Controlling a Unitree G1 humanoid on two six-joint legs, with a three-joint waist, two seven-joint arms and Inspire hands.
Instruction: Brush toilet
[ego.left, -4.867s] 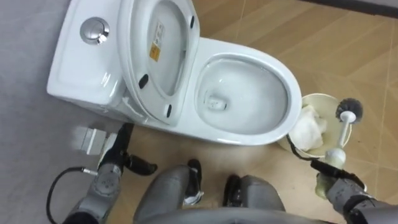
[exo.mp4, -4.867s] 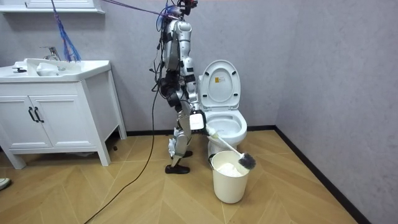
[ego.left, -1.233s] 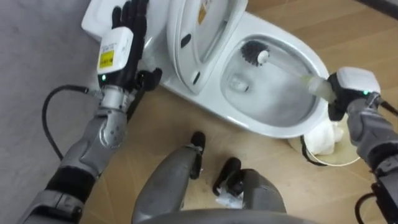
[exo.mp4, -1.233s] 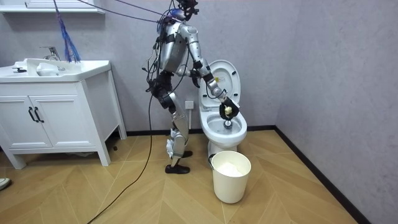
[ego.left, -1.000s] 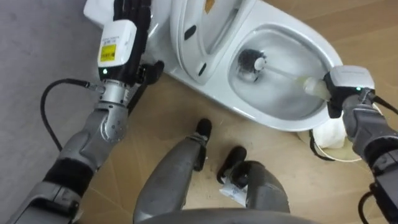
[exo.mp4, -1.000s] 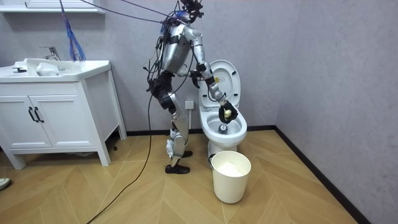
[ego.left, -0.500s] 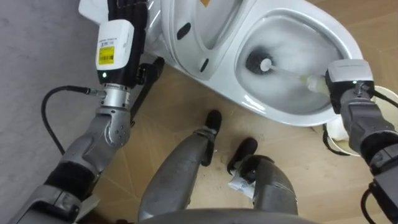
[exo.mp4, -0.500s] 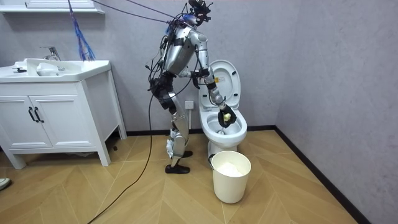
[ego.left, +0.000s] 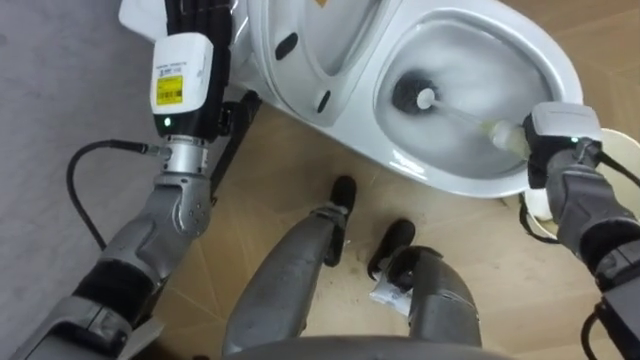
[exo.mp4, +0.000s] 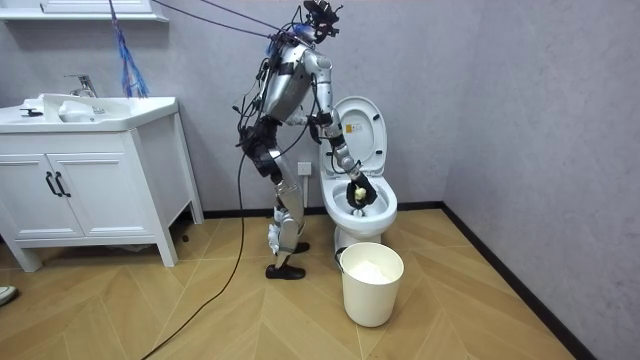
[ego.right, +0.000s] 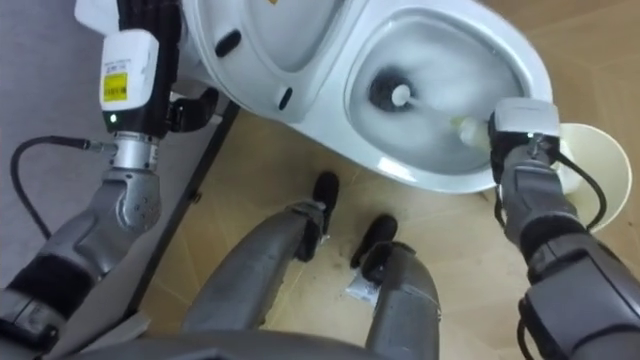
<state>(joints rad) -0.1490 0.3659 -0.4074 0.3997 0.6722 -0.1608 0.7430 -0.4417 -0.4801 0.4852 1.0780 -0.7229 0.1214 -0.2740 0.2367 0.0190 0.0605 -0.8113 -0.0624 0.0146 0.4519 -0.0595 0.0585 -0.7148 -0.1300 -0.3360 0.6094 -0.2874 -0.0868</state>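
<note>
The toilet (ego.left: 440, 182) spans the top of the frame, its seat raised. My left hand (ego.left: 186, 75) sits at upper left beside the tank, fingers straight. At the right edge my right hand (ego.left: 560, 160) is curled round the handle of the brush (ego.left: 408, 93) — its dark head down inside the bowl.

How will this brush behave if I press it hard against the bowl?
The brush has a thin, long shaft, so it will probably flex slightly. Its rounded bristle head likely skids on the glossy bowl. Gripped at its very end by the right hand, it may twist.
</note>
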